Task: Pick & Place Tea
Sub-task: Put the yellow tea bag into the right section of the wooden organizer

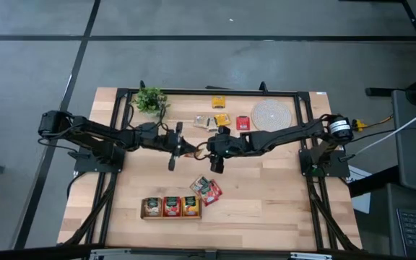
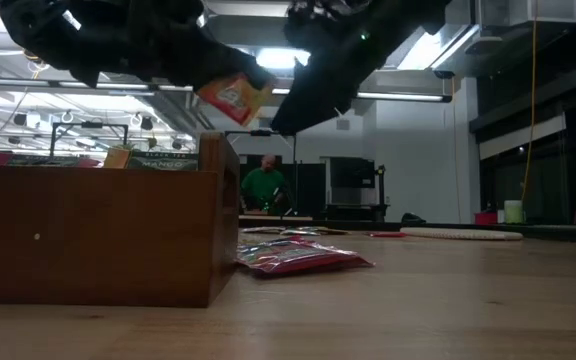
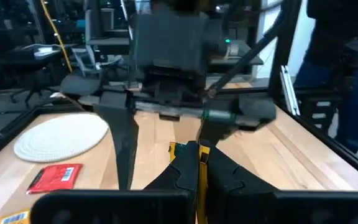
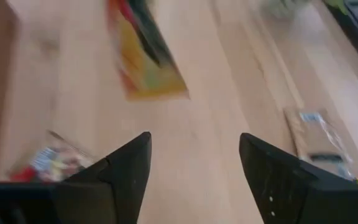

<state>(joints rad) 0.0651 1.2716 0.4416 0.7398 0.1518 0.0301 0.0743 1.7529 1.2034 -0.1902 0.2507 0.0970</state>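
Observation:
My left gripper (image 3: pixel 197 177) is shut on a yellow-orange tea sachet (image 2: pixel 233 95), high over the middle of the table. The sachet also shows in the right wrist view (image 4: pixel 146 68). Facing it from the table's right, my right gripper (image 4: pixel 194 162) stands open and holds nothing, its fingers slanting down. Two red sachets (image 1: pixel 206 189) lie flat on the table near the wooden tray (image 1: pixel 144 214), whose three compartments hold more sachets. Several other sachets (image 1: pixel 221 119) lie flat toward the far edge. My left gripper pinches one end of the yellow-orange sachet (image 3: pixel 196 163) between its two fingers. The fingers come level from the table's left. The sachet sticks out past the fingertips toward my right gripper, tilted, and is lifted clear of the table.
A round woven mat (image 1: pixel 271 113) lies at the far right and a small green plant (image 1: pixel 150 100) at the far left. A clear packet (image 4: pixel 319 134) lies on the wood. In the low view the tray's wall (image 2: pixel 88 235) fills the near left. A person (image 2: pixel 265 185) stands in the room behind.

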